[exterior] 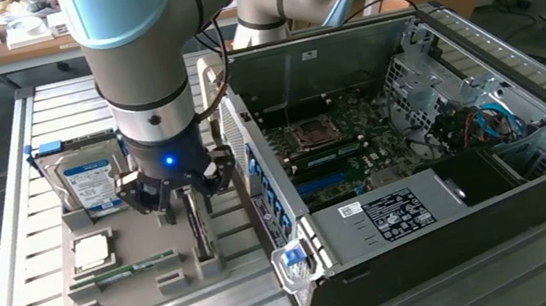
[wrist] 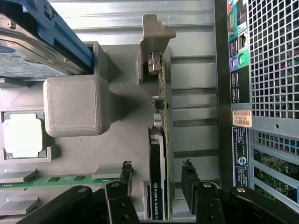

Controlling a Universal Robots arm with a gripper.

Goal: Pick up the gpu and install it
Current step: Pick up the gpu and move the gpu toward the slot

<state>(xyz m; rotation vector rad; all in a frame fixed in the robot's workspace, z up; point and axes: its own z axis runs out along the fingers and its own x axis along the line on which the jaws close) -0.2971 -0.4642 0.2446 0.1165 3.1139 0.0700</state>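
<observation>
Over the tray [exterior: 137, 235], my gripper [wrist: 157, 173] straddles the gpu [wrist: 160, 140], jaws open, not gripping; it stands on edge in its slot beside the case [exterior: 414, 266]; not lifted, not installed.

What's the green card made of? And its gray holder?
The gpu: green circuit board, glossy black plastic cover, silvery metal fittings at one end, it seems. The gray holder: matte plastic, probably 3D-printed, judging by the fine lines on its block.
</observation>
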